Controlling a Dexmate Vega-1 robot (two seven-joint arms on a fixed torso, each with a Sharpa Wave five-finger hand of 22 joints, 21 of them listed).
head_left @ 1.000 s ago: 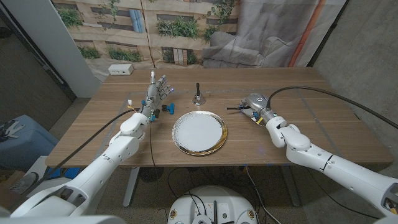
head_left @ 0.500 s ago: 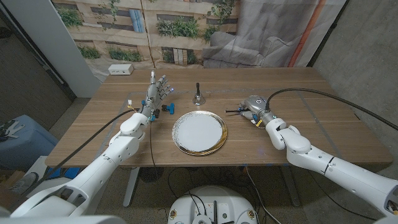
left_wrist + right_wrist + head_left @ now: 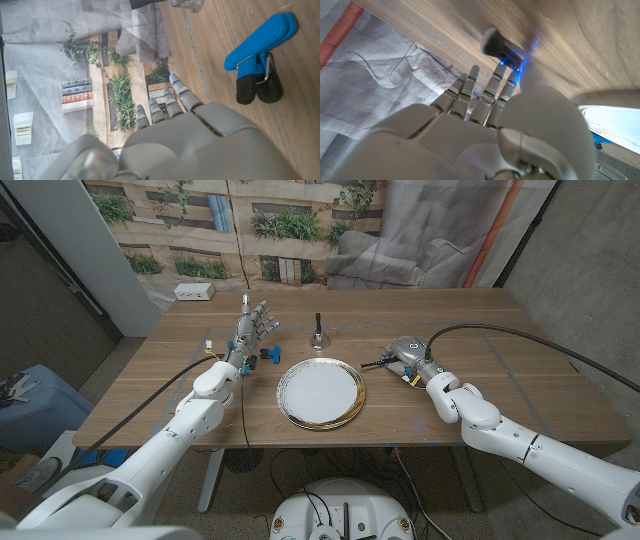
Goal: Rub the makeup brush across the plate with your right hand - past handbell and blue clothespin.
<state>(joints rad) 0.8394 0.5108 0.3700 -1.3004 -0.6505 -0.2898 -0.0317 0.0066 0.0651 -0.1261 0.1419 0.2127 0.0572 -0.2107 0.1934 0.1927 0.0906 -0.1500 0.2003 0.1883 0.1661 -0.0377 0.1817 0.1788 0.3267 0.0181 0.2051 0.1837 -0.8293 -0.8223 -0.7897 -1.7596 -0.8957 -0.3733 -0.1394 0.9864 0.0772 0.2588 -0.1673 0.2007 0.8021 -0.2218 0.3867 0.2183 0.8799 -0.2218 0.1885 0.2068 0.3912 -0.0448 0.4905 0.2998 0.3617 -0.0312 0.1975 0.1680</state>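
The gold-rimmed white plate (image 3: 320, 393) lies at the table's middle. Behind it stands the dark handbell (image 3: 318, 335), and the blue clothespin (image 3: 268, 355) lies left of the plate, also seen in the left wrist view (image 3: 260, 37). My right hand (image 3: 412, 352) is low over the table, right of the plate, with its fingers (image 3: 485, 90) curled over the handle of the makeup brush (image 3: 375, 361). The brush's dark handle (image 3: 492, 42) sticks out of the hand toward the plate. My left hand (image 3: 253, 328) stands upright beside the clothespin, fingers spread, holding nothing.
A small white box (image 3: 194, 292) sits at the table's back left corner. A black cable (image 3: 520, 328) arcs over the right side of the table to my right arm. Bare wood lies between the brush and the plate.
My right hand has shifted slightly nearer and toward the plate, and the brush has moved with it. The left hand, bell, clothespin and plate have stayed put.
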